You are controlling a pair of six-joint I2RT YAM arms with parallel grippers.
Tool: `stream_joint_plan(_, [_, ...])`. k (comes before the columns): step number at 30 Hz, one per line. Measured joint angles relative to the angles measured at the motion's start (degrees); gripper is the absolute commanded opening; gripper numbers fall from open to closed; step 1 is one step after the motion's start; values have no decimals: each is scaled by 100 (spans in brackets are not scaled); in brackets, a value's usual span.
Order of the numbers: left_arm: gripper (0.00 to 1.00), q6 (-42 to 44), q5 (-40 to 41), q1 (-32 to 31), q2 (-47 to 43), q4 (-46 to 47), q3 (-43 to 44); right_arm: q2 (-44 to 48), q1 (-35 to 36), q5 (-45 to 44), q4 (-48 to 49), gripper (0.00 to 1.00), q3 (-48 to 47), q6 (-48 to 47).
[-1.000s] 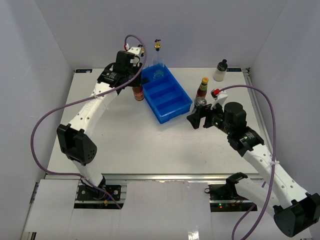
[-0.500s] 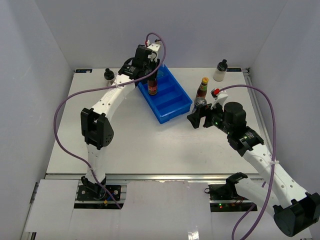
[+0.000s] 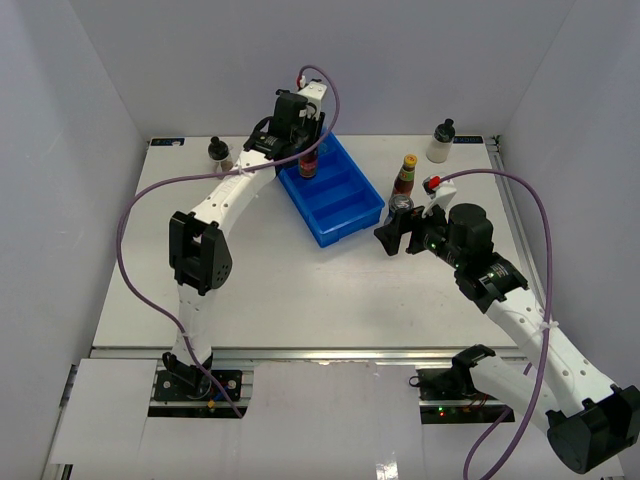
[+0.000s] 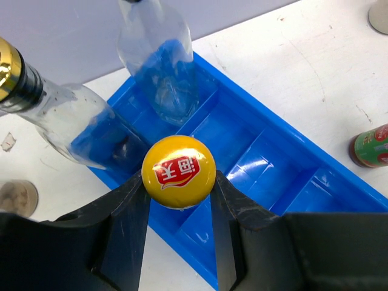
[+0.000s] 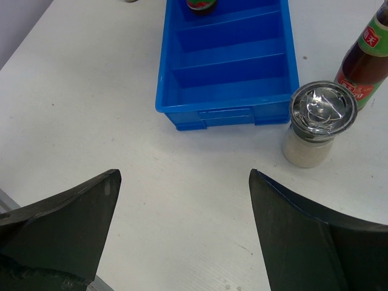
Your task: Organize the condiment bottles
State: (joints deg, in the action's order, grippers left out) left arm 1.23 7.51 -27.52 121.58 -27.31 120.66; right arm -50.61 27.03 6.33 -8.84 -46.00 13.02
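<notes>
The left arm [image 3: 228, 195] and right arm [image 3: 545, 345] are built of white tube-like links with chunky black joint housings [image 3: 200, 262]. A purple cable [image 3: 119, 250] loops along each. The right gripper [image 5: 183, 182] has broad, matte black, wedge-shaped fingers [image 5: 70, 221].

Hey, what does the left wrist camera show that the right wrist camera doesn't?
Only the left wrist view: the left pincer shut around the yellow cap of a sauce bottle, plus two clear bottles at the tray's far end. Only the right wrist view: the open right pincer and a shiny-lidded jar beside the tray. Both: the blue tray, the gripped bottle (just its base at the right view's top edge), and a second sauce bottle standing outside the tray.
</notes>
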Motion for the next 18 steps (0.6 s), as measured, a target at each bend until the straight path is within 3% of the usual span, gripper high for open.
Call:
stream_joint_plan(10, [0, 213, 72, 1, 184, 524, -85, 0, 0, -33, 2, 92, 2, -9])
stream_joint_plan(18, [0, 297, 104, -1, 295, 986, -826, 0, 0, -97, 2, 92, 4, -21])
